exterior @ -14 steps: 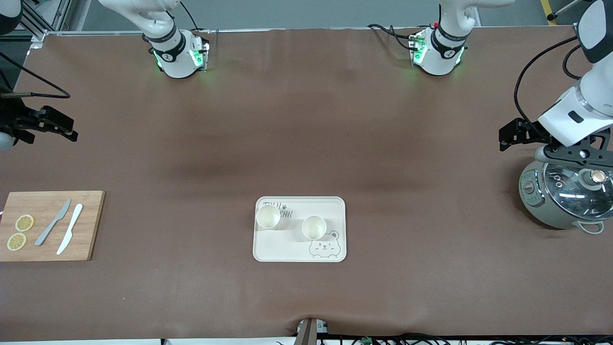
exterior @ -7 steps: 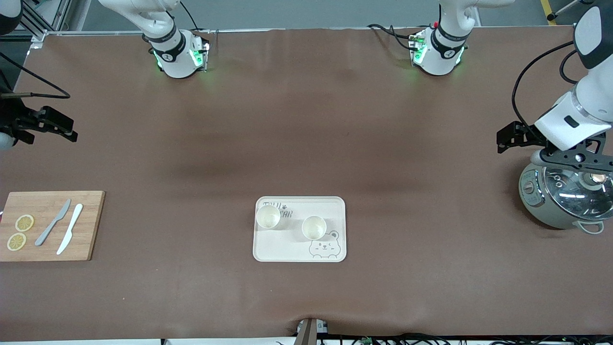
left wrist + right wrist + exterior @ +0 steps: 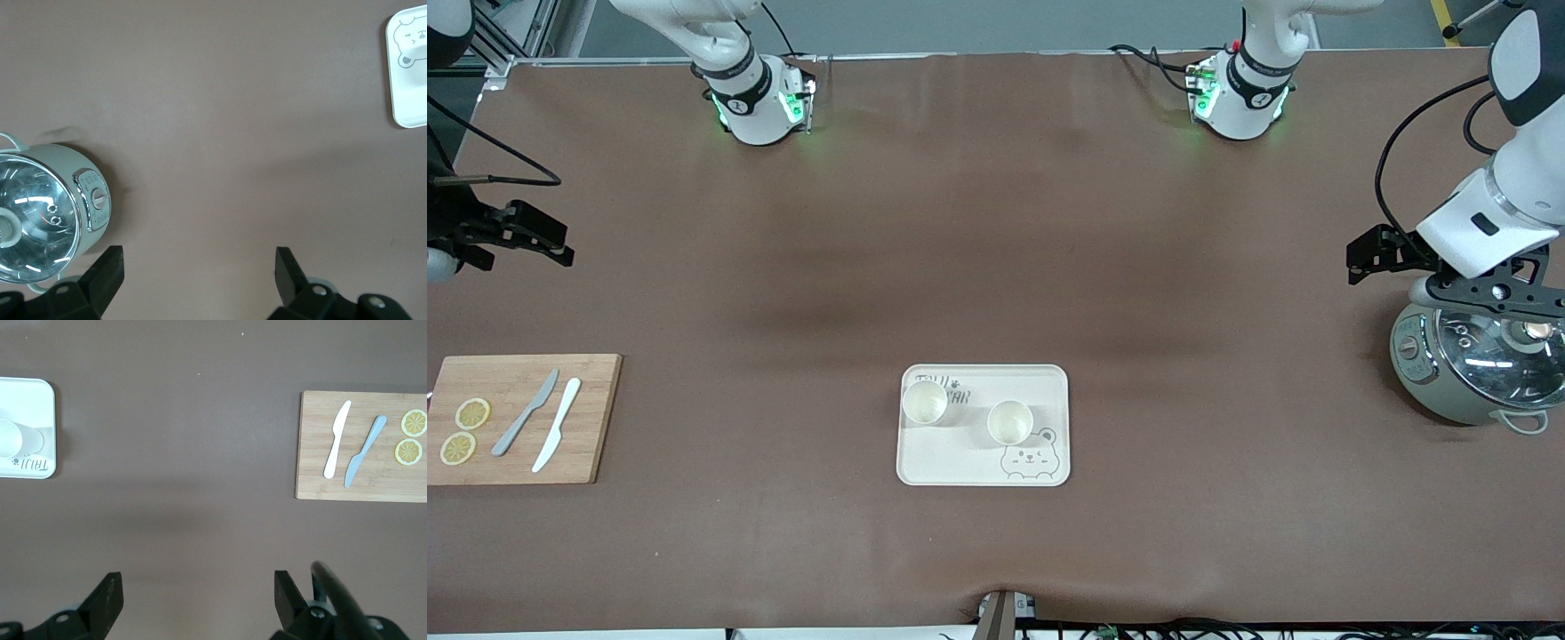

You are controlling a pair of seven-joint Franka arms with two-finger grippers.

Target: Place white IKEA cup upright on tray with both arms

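Left hand (image 3: pixel 1360 262) is seen at the right edge of the front frame, raised over the bare desk (image 3: pixel 996 267) just beside the grey cooker (image 3: pixel 1476 364); its fingers (image 3: pixel 107 270) are spread, nothing held. Right hand (image 3: pixel 551 244) is seen at the left edge, over bare desk above the wooden cutting board (image 3: pixel 596 444); fingers (image 3: pixel 107 597) likewise spread and empty. The tray (image 3: pixel 978 471) is found low in the centre of the front frame. Two white cups are stood upright on it, mouths up: one cup (image 3: pixel 924 402) over the printed lettering, the other cup (image 3: pixel 1009 421) just above the bear face. On the board, two knives (image 3: pixel 543 425) and two lemon slices (image 3: pixel 464 431) are noted.
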